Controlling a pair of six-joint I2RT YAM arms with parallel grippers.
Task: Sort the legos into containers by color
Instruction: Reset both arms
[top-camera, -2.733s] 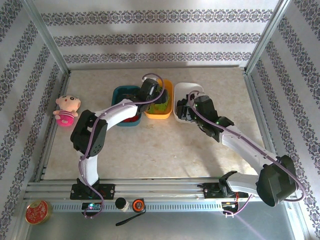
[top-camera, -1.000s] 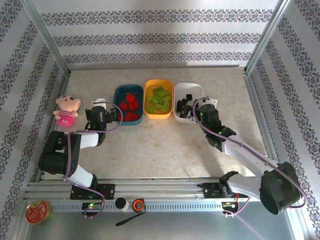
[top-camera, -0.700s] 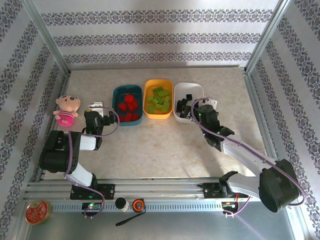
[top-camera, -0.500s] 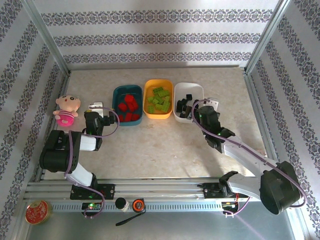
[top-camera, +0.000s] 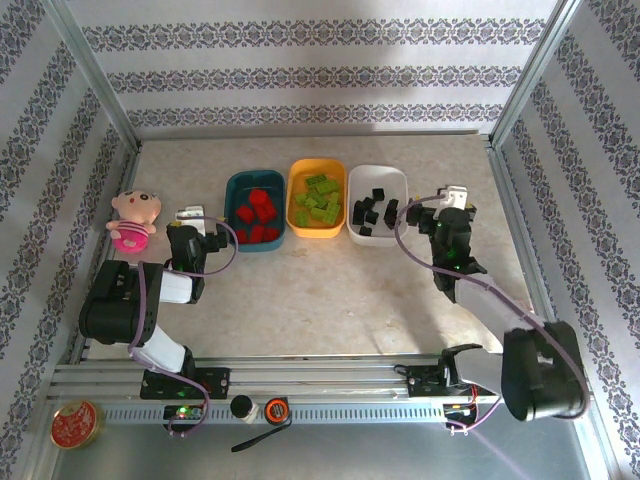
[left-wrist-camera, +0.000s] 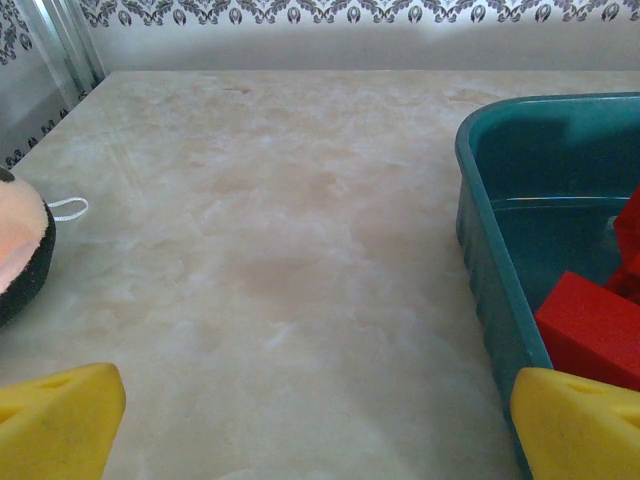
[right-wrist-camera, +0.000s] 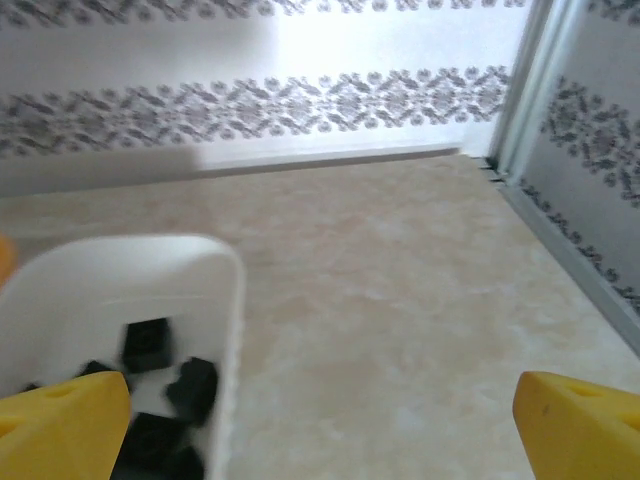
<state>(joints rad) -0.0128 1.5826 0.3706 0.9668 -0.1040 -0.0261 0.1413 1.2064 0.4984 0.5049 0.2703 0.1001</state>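
Three shallow rounded plastic trays sit side by side toward the far side of the beige marbled desk (top-camera: 330, 290). The dark teal plastic tray (top-camera: 230, 200) is on the left and holds the small red plastic bricks (top-camera: 256, 212). The orange-yellow plastic tray (top-camera: 318, 163) is in the middle and holds the lime-green plastic bricks (top-camera: 320, 198). The white plastic tray (top-camera: 378, 170) is on the right and holds the black plastic bricks (top-camera: 372, 212). No brick lies loose on the desk that I can see. The left hand (top-camera: 194, 214) is low over the desk just left of the teal tray, between it and the pink soft doll toy (top-camera: 133, 220). Its yellow fingers (left-wrist-camera: 55, 420) stand wide apart with nothing between them. In the left wrist view, the teal tray's wall and some red bricks are on the right, with the doll's edge at the far left. The right hand (top-camera: 452, 196) is just right of the white tray and apart from it. Its yellow fingers (right-wrist-camera: 585, 425) are also spread wide and hold nothing. In the right wrist view, the white tray with several black bricks is at lower left. A round red-gold tin (top-camera: 75, 424) lies at the near left corner, outside the desk's frame.
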